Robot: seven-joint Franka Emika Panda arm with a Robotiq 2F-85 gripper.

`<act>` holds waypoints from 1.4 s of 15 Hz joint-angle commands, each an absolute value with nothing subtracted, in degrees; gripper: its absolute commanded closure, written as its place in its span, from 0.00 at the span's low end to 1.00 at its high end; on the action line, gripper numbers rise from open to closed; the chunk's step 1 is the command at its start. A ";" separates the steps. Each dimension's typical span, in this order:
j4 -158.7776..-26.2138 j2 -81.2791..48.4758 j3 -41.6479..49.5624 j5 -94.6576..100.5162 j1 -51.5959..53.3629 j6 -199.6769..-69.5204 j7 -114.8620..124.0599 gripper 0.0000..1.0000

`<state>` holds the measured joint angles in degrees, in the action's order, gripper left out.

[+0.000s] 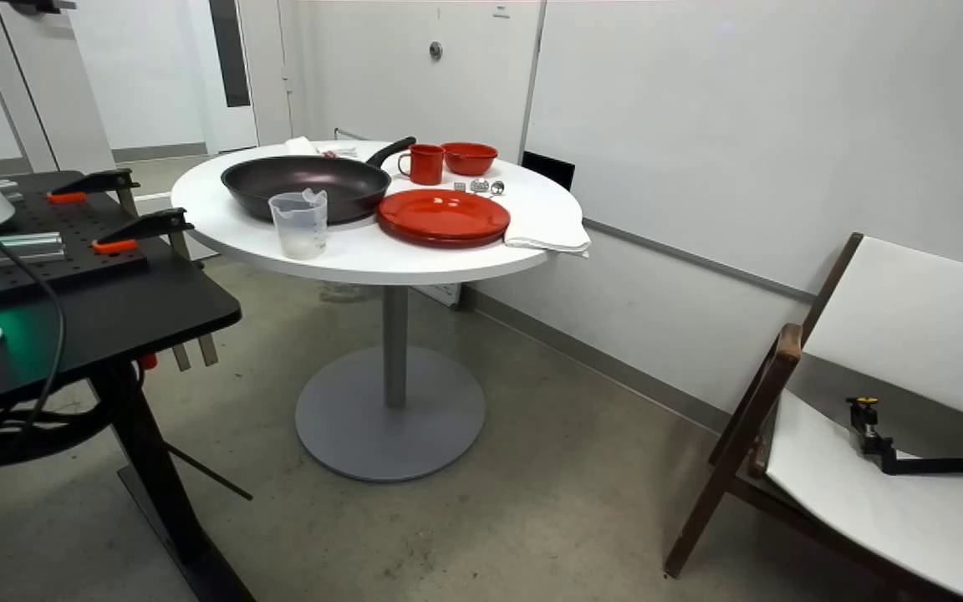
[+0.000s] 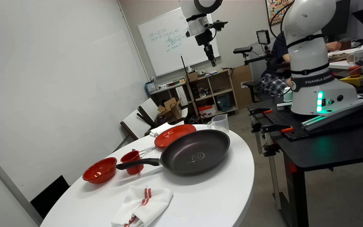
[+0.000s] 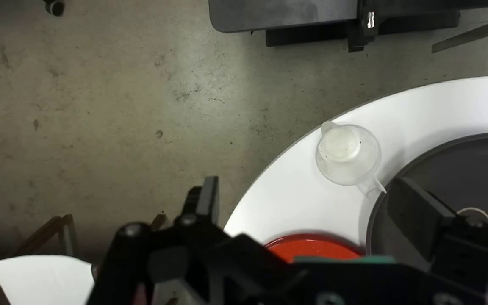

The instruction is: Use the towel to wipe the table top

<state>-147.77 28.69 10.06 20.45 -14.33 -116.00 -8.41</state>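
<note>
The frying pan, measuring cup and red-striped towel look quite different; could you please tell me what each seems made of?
The frying pan is probably metal with a dark satin coating, given its soft sheen. The measuring cup looks like plastic: see-through, slightly cloudy walls. The red-striped towel is fabric, perhaps cotton, with a matte surface and soft folds.

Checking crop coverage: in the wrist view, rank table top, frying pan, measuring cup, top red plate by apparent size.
1. Table top, cut off by the picture edge
2. Frying pan, also cut off
3. Measuring cup, fully in view
Unsure: top red plate, partly hidden behind the end effector.
</note>
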 commanded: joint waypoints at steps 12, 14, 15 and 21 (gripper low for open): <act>-142.92 21.85 8.88 21.05 -12.22 -117.13 -7.60 0.00; -139.64 17.78 8.24 20.85 -10.66 -118.94 -8.12 0.00; -137.80 15.39 7.88 20.31 -9.67 -120.19 -8.41 0.00; -127.23 1.09 3.26 17.44 -3.13 -123.43 -7.77 0.00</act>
<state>-133.81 8.97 5.40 18.36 -5.18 -122.43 -8.18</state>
